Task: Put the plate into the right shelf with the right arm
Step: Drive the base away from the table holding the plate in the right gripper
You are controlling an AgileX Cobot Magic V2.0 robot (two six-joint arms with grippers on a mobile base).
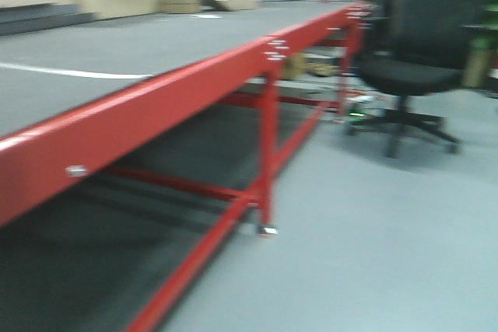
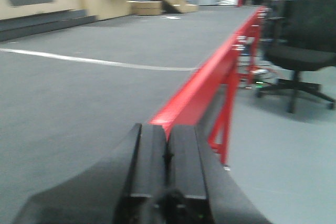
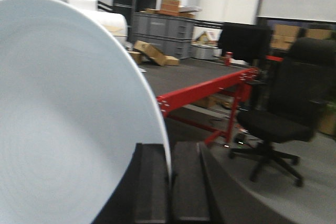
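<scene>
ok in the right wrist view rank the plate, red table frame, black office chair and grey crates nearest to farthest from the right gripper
1. plate: clamped in the right gripper, spreading to its left.
2. red table frame: ahead, centre.
3. black office chair: on the floor, right, past the frame's near corner.
4. grey crates: at the back, upper left.

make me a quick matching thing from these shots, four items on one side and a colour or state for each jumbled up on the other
Column one:
1. plate
2. left gripper
3. table frame
4. office chair

Column two:
a. red
b. black, standing on the floor
c. shut on nothing
d. white, clamped on edge in the right gripper

Pairs: 1-d, 2-c, 3-a, 4-b
</scene>
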